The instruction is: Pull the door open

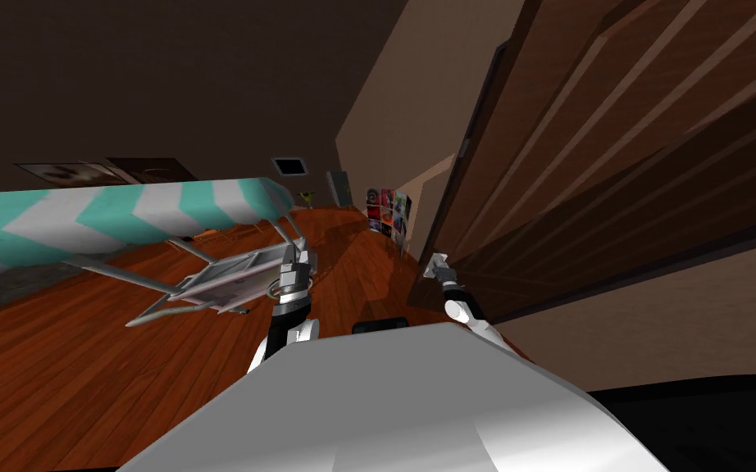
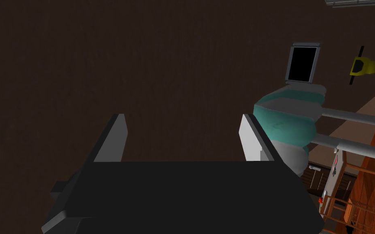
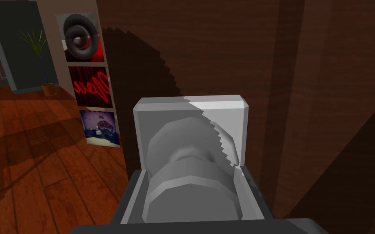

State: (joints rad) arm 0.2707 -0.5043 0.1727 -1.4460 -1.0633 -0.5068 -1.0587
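Observation:
A dark brown panelled door stands on my right. Its grey round knob sits on a square grey plate near the door's free edge. My right gripper is shut on the knob, one grey finger pressing each side of it. In the right wrist view the door lies straight behind the knob. My left gripper is held up in front of my chest, its fingers open with nothing between them.
An ironing board with a teal and white cover stands to my left on grey metal legs, close to my left arm. Posters hang on the wall strip beside the door's edge. The floor is red-brown wood.

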